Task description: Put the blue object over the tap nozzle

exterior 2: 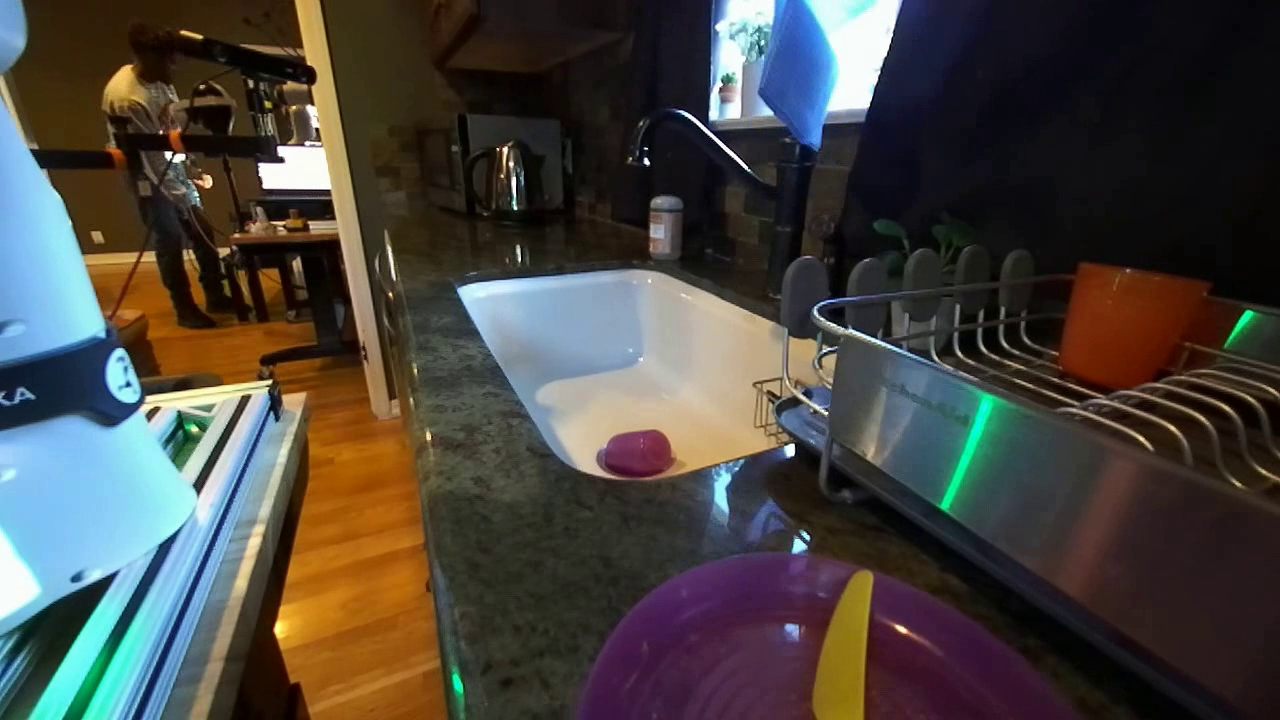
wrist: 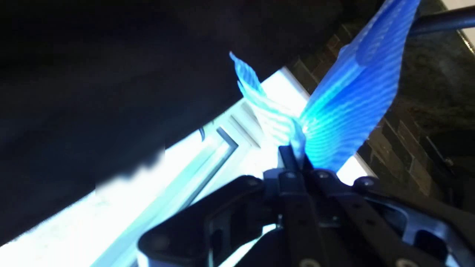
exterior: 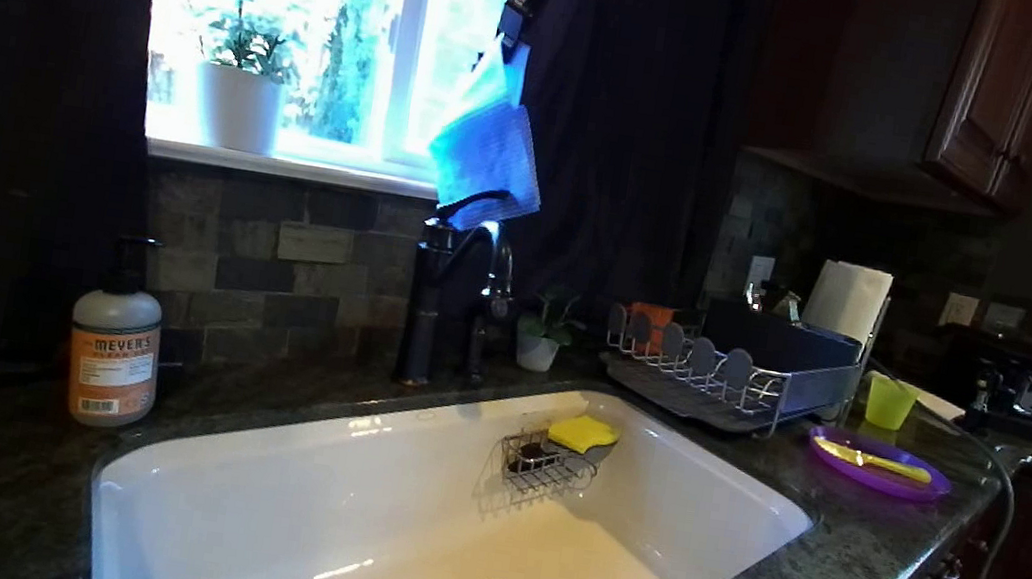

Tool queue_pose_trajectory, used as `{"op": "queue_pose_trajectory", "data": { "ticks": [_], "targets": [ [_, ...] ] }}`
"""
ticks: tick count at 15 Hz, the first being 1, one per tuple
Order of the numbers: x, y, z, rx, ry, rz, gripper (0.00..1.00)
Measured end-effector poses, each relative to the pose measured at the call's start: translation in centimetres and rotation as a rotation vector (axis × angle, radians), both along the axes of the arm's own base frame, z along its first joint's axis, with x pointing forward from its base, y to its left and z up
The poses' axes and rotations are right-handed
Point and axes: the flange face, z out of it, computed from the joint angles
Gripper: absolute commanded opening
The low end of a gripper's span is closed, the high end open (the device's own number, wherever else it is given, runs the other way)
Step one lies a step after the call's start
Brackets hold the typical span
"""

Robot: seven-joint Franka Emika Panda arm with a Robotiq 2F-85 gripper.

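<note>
Low centre in the wrist view, the gripper (wrist: 296, 157) pinches the cloth (wrist: 354, 100), light and limp I'd guess, best held where bunched.

Dark mottled countertop (exterior 2: 480, 520), polished enough to throw reflections back at me; white sink (exterior: 248, 469) let into it; near-black faucet (exterior: 423, 317) standing behind the sink, small potted plant (exterior: 536, 351) near its base; Meyer's pump bottle (exterior: 112, 364) upright by one end; by the opposite end, metal-sided dish rack (exterior 2: 890, 430), lime-green cup (exterior: 890, 403) just beside it, purple plate (exterior 2: 700, 640) lying flat; shiny kettle (exterior 2: 510, 178) well past the bottle.
</note>
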Motion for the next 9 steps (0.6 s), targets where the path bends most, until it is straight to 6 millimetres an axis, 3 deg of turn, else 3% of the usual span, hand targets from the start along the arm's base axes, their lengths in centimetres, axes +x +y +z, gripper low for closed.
{"op": "queue_pose_trajectory", "data": {
  "ticks": [5,9],
  "targets": [
    [2.0,7.8,-0.2,-0.029,-0.018,0.151,0.01],
    [2.5,8.0,-0.5,-0.025,-0.019,0.151,0.0]
  ]
}}
